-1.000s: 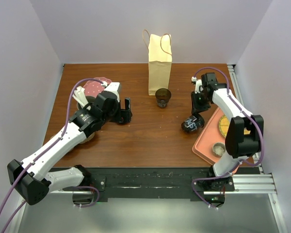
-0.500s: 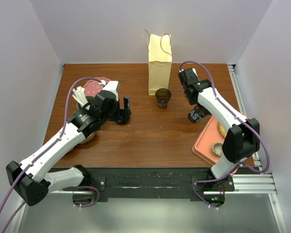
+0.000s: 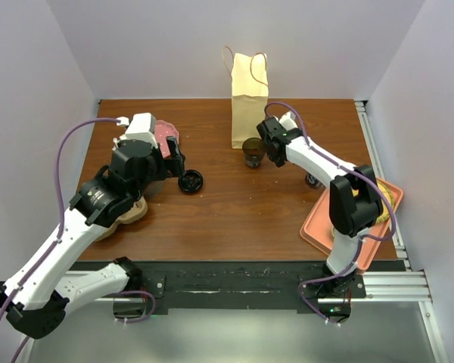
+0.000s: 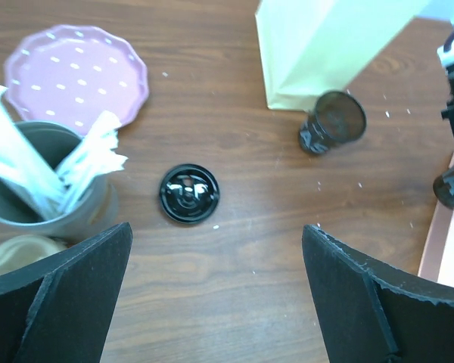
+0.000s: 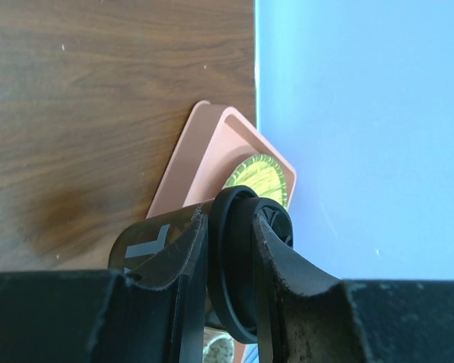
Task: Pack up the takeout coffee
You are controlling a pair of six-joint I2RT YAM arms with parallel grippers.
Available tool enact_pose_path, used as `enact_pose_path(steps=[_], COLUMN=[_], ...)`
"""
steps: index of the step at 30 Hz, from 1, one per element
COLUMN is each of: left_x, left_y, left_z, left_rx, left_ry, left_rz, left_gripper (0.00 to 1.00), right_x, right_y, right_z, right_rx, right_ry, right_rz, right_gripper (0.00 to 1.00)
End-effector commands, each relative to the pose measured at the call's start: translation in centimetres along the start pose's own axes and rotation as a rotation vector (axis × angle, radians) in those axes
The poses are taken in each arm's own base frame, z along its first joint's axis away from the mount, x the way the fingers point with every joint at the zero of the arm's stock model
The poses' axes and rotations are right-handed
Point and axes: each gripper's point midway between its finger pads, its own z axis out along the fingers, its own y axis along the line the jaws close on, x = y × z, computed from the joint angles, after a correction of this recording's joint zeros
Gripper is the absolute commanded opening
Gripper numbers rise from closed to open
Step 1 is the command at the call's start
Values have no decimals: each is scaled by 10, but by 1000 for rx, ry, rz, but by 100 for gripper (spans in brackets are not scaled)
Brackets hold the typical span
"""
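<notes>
From above, the left gripper (image 3: 177, 156) hangs over the table (image 3: 242, 212). The loose black lid (image 3: 190, 181) lies just beside its fingertips, and a pink plate (image 3: 164, 130) sits on its far side, partly under the wrist. The right arm doubles back on itself, with its elbow just beside an open dark cup (image 3: 253, 151) that stands in front of the paper bag (image 3: 250, 98). The arm's end is tucked beneath the arm. A dark bit of the takeout coffee (image 3: 314, 181) shows there, just beside the far-left edge of the salmon tray (image 3: 318, 228).

In the left wrist view the fingers are spread wide with nothing between them. The lid lies flat on the wood just ahead, nearer the left finger. A grey cup of white utensils (image 4: 60, 197) stands ahead to the left, close to that finger, with the plate beyond it. The bag and the open cup are well ahead to the right, and the coffee shows at the far right edge.

In the right wrist view the right gripper (image 5: 231, 212) pinches the coffee at its lidded end. The cup lies sideways across the fingers, body to the left and lid to the right. Beyond the fingertips is the tray, carrying a yellow-green plate (image 5: 257, 178).
</notes>
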Motion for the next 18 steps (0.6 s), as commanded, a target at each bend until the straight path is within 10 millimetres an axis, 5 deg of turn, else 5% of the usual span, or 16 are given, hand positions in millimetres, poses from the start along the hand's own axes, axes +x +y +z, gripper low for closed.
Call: enact_pose_path(steps=[1,13,18], left_x=[-24,-22,-24], left_y=[10,-1,0], left_z=[-11,-9,-11], left_rx=[-70,-55,-60], left_ry=[-67,-54,-60], left_rz=[-18,13,17], left_gripper=[100,100,100], right_x=[-14,8,13], right_y=[-6,38,52], right_z=[-2,9,2], right_rx=[109,220,228], right_ry=[-45,-19,-21], right_rz=[129,130,144], right_gripper=[7,9,20])
